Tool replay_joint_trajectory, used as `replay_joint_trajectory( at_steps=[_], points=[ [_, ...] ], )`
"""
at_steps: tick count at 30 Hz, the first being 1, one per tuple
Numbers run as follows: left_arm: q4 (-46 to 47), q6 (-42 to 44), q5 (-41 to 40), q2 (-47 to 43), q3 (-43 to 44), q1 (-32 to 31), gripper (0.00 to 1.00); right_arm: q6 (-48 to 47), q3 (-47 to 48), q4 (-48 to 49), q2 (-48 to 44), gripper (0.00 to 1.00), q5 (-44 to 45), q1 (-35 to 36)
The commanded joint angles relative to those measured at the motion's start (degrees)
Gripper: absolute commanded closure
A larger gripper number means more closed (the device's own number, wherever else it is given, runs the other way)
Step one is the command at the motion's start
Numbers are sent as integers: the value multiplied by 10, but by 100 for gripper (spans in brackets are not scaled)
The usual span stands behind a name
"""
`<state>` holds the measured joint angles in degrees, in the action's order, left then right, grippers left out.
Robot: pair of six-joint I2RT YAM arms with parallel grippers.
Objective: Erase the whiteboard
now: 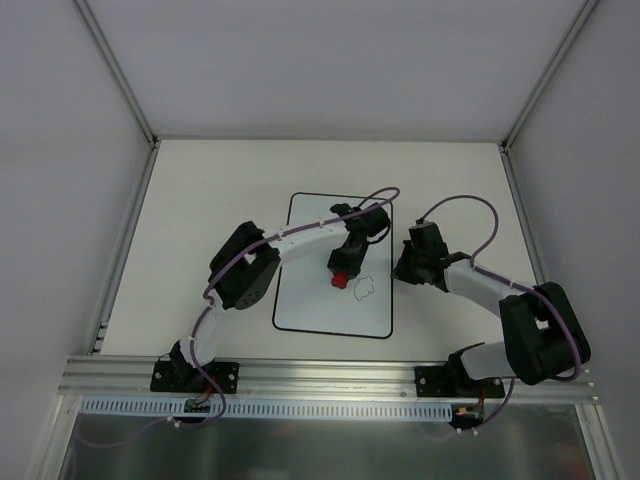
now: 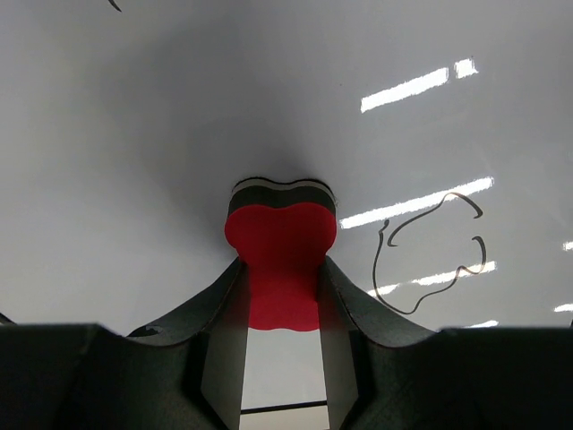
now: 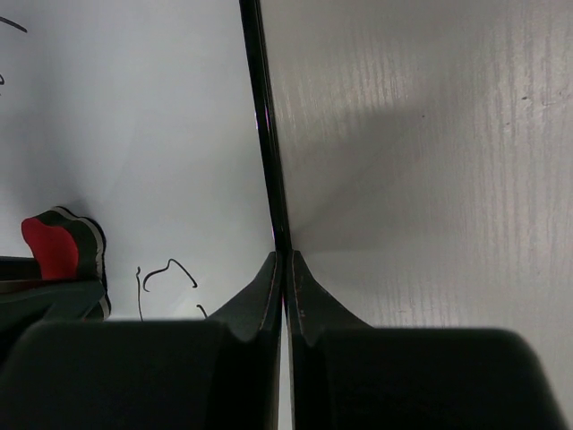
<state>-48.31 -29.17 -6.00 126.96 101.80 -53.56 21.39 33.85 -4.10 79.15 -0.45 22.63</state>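
The large flat white rectangular whiteboard with a thin black border [image 1: 320,310] lay on the pale surface [image 1: 200,200] between the arms. The left end effector [image 2: 279,287] gripped a small red bone-shaped eraser [image 2: 279,237], pressed to the board just beside a dark looping scribble [image 2: 428,255]. The right end effector [image 3: 285,269] was closed, its fingers together at the board's right border. A sideways stroke might shove the board if that brace slipped, or the eraser might twist and miss ink
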Motion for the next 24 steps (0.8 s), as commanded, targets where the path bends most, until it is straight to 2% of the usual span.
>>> replay_joint_trajectory(
  at_steps=[1,7,12,15,18,19,22,24],
  points=[
    [17,-18,75,14,-23,-21,100,23,-19,-10,12,100,11,4],
    [17,-16,86,0,-24,-64,100,33,-17,-9,8,100,-17,1],
    [17,4,36,-24,-21,-61,100,25,-18,-32,-35,99,-13,-19],
    [17,22,44,-11,8,-52,100,5,-14,-66,-75,93,-2,-43],
    [16,34,42,11,35,-44,100,-18,-10,-112,-123,78,24,-62],
    [16,39,43,17,40,-41,100,-23,-10,-123,-138,69,31,-71],
    [16,54,38,37,62,-32,100,-37,-8,-161,-191,56,39,-83],
    [16,67,28,51,81,-31,100,-49,-7,-179,-221,54,41,-84]
  ],
)
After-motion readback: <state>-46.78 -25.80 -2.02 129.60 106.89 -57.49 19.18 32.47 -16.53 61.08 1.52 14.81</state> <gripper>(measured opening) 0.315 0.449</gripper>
